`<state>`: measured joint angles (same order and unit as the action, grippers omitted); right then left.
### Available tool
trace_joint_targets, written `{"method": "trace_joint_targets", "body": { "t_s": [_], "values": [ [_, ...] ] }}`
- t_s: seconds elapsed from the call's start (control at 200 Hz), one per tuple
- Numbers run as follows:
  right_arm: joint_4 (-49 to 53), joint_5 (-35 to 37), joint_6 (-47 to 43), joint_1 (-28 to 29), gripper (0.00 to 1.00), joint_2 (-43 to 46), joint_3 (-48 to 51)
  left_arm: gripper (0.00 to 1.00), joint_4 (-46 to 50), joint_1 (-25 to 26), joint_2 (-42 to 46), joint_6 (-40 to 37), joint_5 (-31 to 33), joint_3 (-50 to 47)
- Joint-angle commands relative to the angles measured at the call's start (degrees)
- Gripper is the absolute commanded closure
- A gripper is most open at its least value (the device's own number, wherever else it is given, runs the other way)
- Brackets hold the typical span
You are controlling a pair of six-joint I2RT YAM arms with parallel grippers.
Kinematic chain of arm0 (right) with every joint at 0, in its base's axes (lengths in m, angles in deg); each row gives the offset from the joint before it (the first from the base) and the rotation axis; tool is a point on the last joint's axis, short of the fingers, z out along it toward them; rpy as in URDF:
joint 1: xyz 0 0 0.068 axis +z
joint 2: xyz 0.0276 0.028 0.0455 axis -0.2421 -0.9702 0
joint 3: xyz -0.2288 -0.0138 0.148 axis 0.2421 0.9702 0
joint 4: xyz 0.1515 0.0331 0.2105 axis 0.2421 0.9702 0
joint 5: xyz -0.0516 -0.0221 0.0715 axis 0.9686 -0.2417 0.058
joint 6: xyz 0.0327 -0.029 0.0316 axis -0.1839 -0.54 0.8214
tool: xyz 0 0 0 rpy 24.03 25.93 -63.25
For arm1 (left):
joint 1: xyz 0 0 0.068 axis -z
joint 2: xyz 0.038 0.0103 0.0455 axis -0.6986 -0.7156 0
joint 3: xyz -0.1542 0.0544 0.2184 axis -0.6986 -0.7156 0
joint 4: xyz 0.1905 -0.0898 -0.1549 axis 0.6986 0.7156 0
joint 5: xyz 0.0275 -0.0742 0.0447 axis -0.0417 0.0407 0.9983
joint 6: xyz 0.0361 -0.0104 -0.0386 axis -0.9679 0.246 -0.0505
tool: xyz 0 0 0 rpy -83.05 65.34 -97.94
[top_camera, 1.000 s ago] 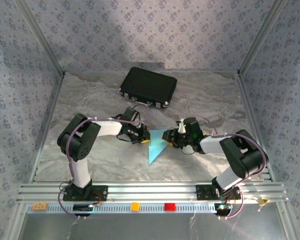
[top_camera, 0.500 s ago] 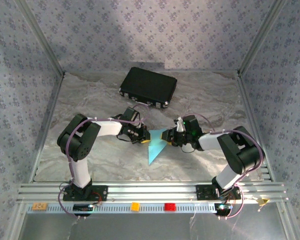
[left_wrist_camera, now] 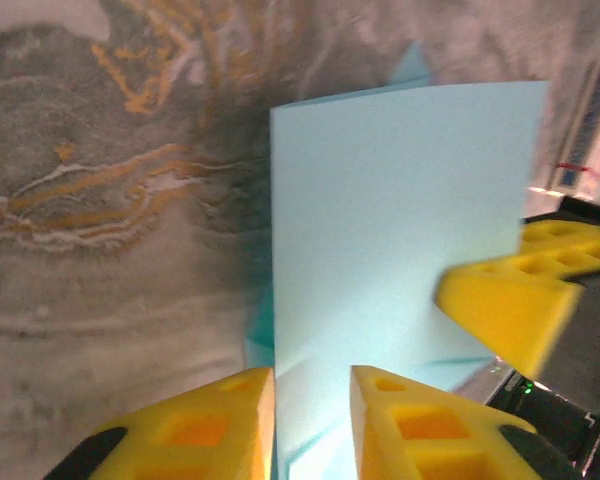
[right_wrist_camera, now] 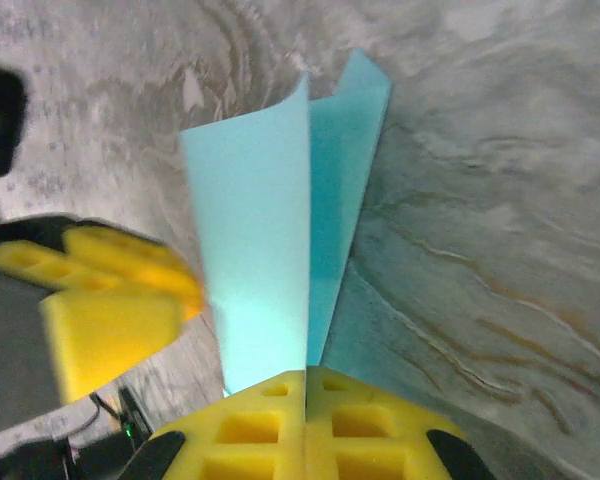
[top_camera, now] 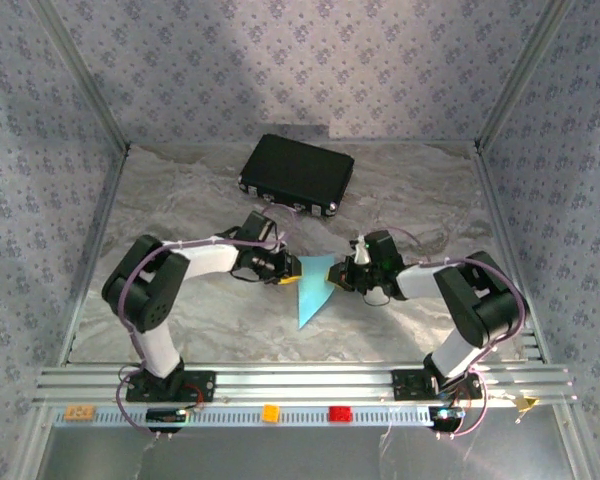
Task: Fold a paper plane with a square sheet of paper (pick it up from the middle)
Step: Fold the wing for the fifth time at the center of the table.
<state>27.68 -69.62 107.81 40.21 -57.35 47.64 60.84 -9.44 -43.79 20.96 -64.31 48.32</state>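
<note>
The light blue sheet of paper [top_camera: 313, 292] is folded into a narrow pointed shape whose tip points toward the near edge. It stands up off the marbled table between both grippers. My right gripper [top_camera: 341, 279] is shut on the paper's folded edge [right_wrist_camera: 280, 250], its yellow pads [right_wrist_camera: 250, 425] pressed together around it. My left gripper [top_camera: 289, 269] is open on the opposite side. A flap of the paper [left_wrist_camera: 400, 220] runs through the gap between its yellow fingertips [left_wrist_camera: 220, 415]. The right gripper's yellow pad [left_wrist_camera: 520, 300] shows past the flap.
A black rectangular case [top_camera: 297, 173] lies at the back of the table, beyond both arms. Patterned walls close in the left, right and back sides. An aluminium rail [top_camera: 300, 382] with the arm bases runs along the near edge.
The left arm's elbow has swung down and to the left while its gripper stayed at the paper. The right gripper has shifted slightly left with the paper.
</note>
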Motion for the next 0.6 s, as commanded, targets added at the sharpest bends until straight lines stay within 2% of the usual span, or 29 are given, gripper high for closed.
{"method": "trace_joint_targets", "body": {
  "t_s": [0.0, 0.11, 0.3, 0.435, 0.595],
  "values": [
    [-2.57, 7.91, 7.56, 1.15, 0.98, 4.7, 2.93, 0.69, 2.38, 0.04, 6.43, -2.68, 2.78, -0.28],
    [-5.14, 16.79, 16.47, 2.92, 0.99, 9.52, 7.03, 0.66, 4.65, 1.18, 10.3, -5.66, 6.12, -0.76],
    [-4.09, 29.15, 26.8, 7.18, 1.0, 16.11, 10.18, 0.68, 6.46, 6.64, 14.05, -11.48, 11.84, -1.85],
    [-2.16, 30.15, 28.34, 8.5, 0.99, 17.82, 8.92, 0.68, 8.41, 12.17, 13.67, -16.63, 18.52, -1.26],
    [0.92, 28.97, 27.32, 8.74, 0.97, 17.78, 7.02, 0.64, 10.44, 18.31, 11.04, -21.35, 25.26, 0.73]
  ]
}}
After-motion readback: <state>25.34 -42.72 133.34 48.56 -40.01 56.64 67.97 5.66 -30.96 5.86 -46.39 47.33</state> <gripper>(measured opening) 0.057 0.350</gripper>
